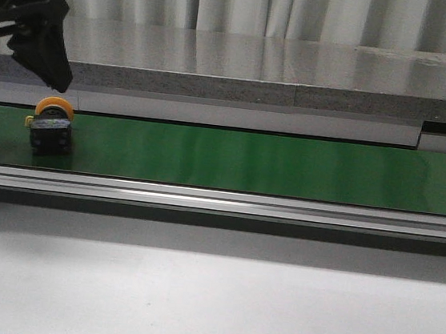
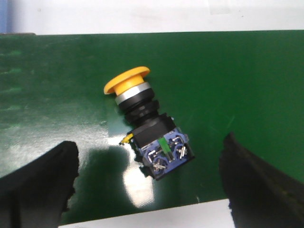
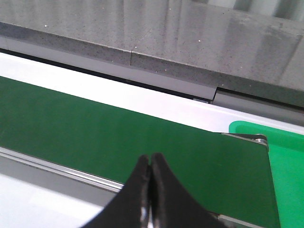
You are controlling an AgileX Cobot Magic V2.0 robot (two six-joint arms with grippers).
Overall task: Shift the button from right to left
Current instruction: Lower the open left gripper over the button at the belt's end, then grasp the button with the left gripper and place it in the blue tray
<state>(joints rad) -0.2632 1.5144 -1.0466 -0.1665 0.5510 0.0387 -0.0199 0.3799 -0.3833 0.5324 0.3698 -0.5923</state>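
Button [image 1: 51, 125] sits on the green belt [image 1: 248, 162] near the desk's left edge, free of both grippers. In the front view it shows a yellow-orange cap uppermost w/ black body below; in the left wrist view [image 2: 147, 128] it appears tilted, cap toward the belt's far edge, blue terminal block w/ a green mark and screws toward the near edge. Whether it stands or lies on its side cannot be told for sure.

Left gripper [image 1: 24, 39] hangs above the button, slightly to its left, on its near side. Its jaws are spread wide: in the left wrist view the two black fingers [image 2: 38, 185] stand either side of the button, well apart from it, no contact.

Right gripper [image 3: 150, 190] appears only in its own wrist view. Its fingertips are pressed together, nothing between them, over the belt's near edge by the right end, where a lighter green tray [image 3: 285, 156] adjoins the belt.

Metal rail [image 1: 219, 201] runs along the belt's near side; grey ledge [image 1: 256, 90] runs along the far side.
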